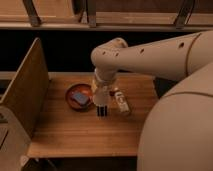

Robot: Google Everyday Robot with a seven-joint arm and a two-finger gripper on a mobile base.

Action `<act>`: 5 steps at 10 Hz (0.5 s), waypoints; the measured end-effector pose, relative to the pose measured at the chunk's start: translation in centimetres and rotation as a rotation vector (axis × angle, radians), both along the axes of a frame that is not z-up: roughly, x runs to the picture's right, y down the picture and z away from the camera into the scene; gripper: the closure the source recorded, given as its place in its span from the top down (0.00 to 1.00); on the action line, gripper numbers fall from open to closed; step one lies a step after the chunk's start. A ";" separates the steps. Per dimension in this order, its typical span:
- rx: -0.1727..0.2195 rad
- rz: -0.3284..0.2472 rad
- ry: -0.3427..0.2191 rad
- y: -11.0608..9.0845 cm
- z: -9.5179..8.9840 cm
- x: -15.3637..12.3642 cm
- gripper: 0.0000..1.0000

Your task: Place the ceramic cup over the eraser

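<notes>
While the arm [150,52] is reaching in from the right of the frame and bending downward at the centre, the hand [101,102] is hanging tip-down over the wooden worktop [75,135], with its fingers pressed together. The eraser [101,111] is standing on the worktop directly under the hand, just right of the bowl [69,93] and just left of a pale cream oblong thing [120,102] that is lying at a slant. A pale beige shape at the lower end of the hand, right above the eraser, is appearing to be the ceramic cup [98,93]; it is blending with the pale wrist, so I cannot tell whether the hand is pinching it. A flat blue-grey slab [79,97] is lying inside the bowl. A wooden side panel [25,90] is rising along the left edge of the worktop, and the robot's rounded body [180,130] is filling the lower right of the frame.
</notes>
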State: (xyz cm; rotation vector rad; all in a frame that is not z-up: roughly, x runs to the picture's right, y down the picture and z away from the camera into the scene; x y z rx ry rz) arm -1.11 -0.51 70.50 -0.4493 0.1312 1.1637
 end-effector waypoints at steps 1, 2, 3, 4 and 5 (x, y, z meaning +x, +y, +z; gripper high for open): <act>0.004 -0.002 -0.007 -0.1 0.3 -0.1 0.00; 0.004 -0.001 -0.015 0.0 0.8 -0.1 0.00; -0.002 0.004 -0.022 0.3 1.2 -0.1 0.00; -0.012 0.011 -0.028 0.8 1.8 -0.1 0.00; -0.028 0.025 -0.039 1.6 2.6 -0.1 0.00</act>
